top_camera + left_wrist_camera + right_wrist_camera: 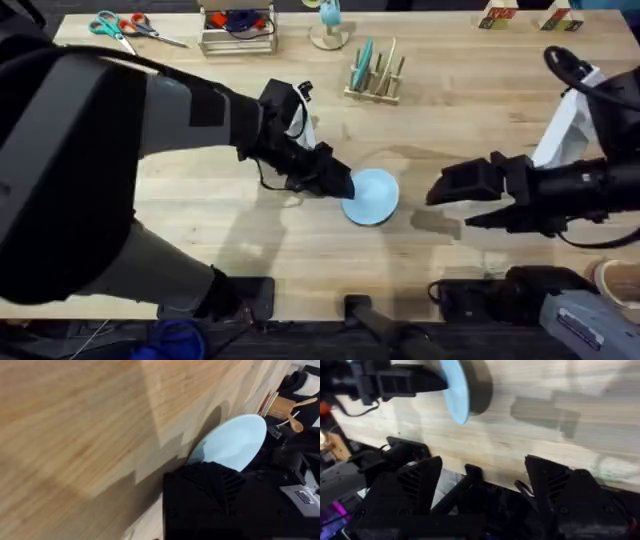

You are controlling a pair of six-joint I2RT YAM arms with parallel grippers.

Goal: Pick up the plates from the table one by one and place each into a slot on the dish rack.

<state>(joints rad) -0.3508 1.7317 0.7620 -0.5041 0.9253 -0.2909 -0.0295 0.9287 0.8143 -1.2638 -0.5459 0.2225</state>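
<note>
Light blue round plate point(373, 196) mid-table point(300, 250), lifted off the wood at a tilt, casting a shadow, edge pinched by left gripper point(340, 185); small pale wooden dish rack point(377, 75) stands well apart at far centre, one teal plate point(365, 58) upright in a slot.

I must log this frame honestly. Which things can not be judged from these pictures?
- Left gripper: overhead, its fingertips merge darkly at the plate edge; left wrist, its own black body covers them, so the grip is unclear.
- Dish rack: overhead, too small to count filled slots.
</note>
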